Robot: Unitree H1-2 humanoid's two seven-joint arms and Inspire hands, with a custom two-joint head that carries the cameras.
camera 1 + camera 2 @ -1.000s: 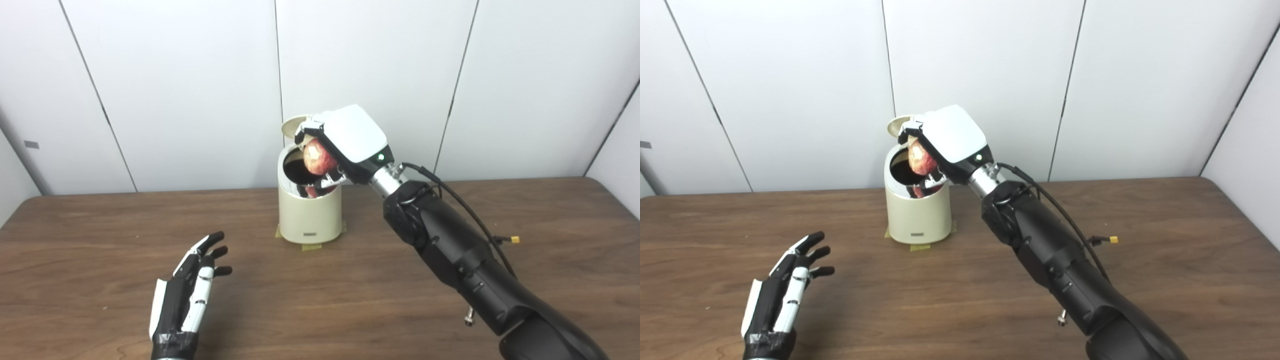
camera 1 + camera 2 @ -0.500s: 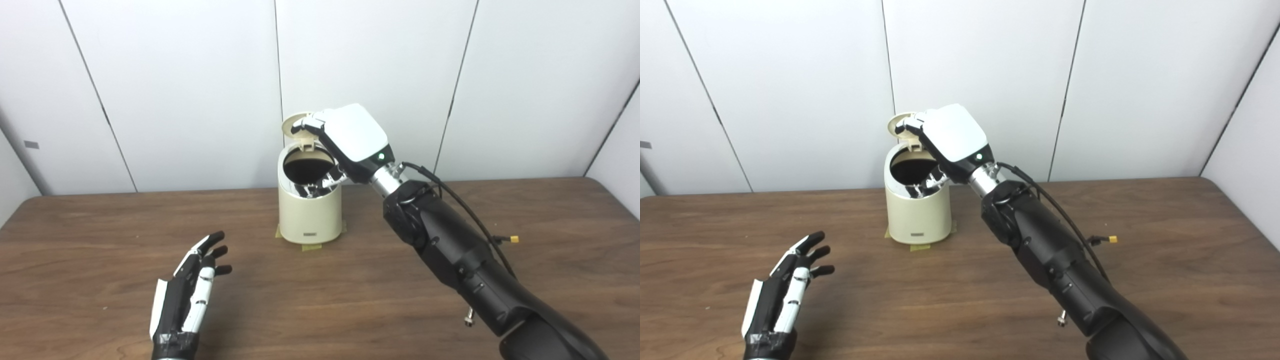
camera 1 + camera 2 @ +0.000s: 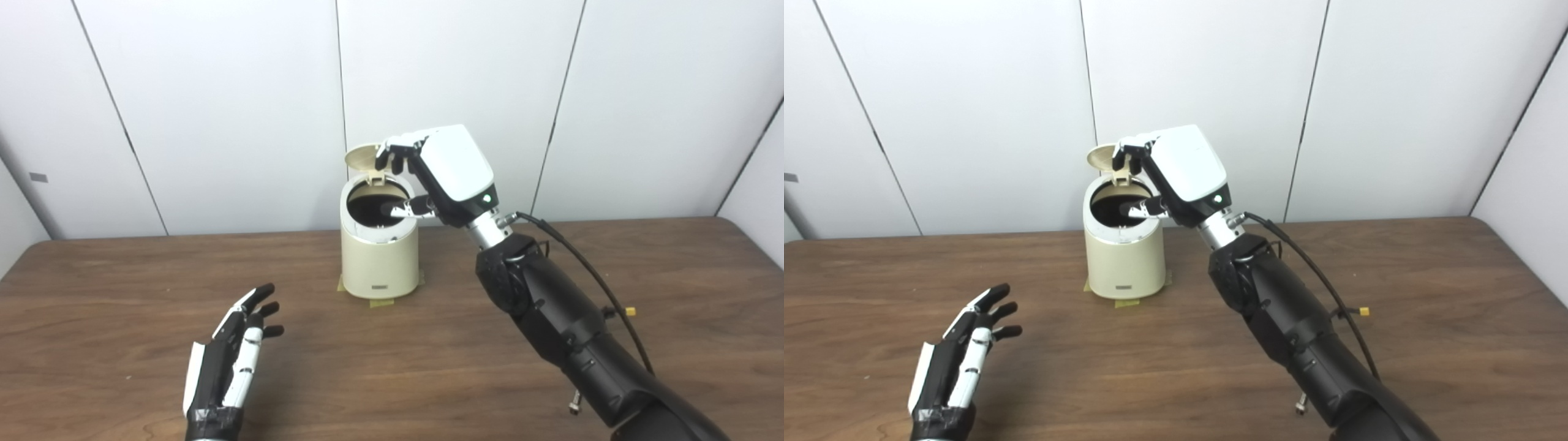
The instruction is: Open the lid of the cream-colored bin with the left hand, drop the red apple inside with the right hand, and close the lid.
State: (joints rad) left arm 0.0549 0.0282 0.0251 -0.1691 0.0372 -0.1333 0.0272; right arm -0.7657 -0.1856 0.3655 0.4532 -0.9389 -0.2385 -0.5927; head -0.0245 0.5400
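Fingers (image 3: 260,309) spread and bare on the left hand (image 3: 229,361), low over the near table (image 3: 392,380), well apart from the bin (image 3: 380,260). Farther back, right hand (image 3: 438,171) over the bin's open mouth, fingers (image 3: 395,153) loosely apart, holding nothing, thumb across the rim. Lid (image 3: 362,156) tipped up behind the opening, just beside those fingertips. Tape (image 3: 381,302) under the bin's base. Apple out of sight; bin interior dark, contents impossible to tell.
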